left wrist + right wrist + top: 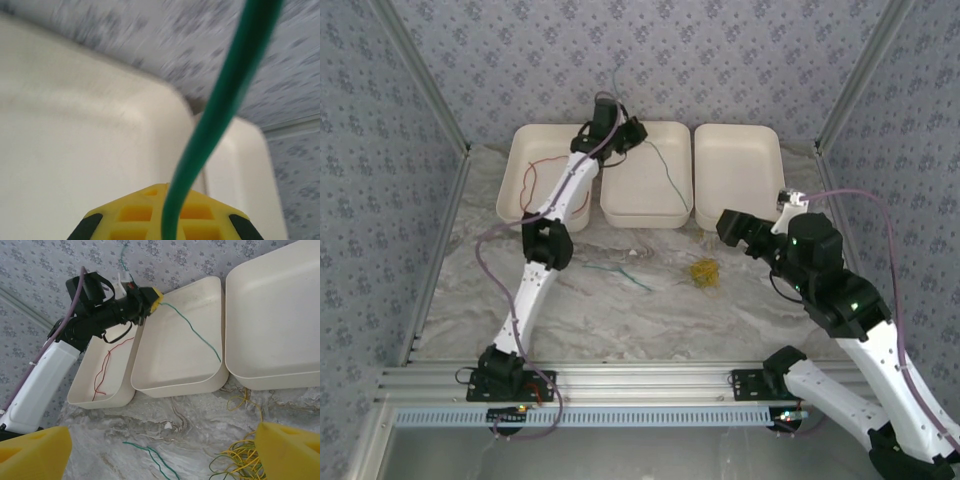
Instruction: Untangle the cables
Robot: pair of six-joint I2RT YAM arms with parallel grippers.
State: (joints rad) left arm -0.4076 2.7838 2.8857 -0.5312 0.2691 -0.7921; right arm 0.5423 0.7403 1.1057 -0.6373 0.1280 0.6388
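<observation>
Sorting by colour looks to be why the left gripper (pixel 623 131) pinches one green cable (pixel 666 172) above the middle tray (pixel 645 216) at top centre, a red cable (pixel 528 181) lying in the left tray (pixel 508 203), while the right gripper (pixel 160 452), jaws spread empty, hangs near the yellow tangle (pixel 705 271) mid-frame.

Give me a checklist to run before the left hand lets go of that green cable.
1. Left hand shut on the green cable: ok.
2. Cable trails down into the middle tray: ok.
3. Green cable apart from the red cable in the left tray: ok.
4. Right hand open above the table: ok.
5. Yellow cables untangled: not ok, bunched on the table.
6. Cable tip touching the tray floor: cannot tell.
</observation>
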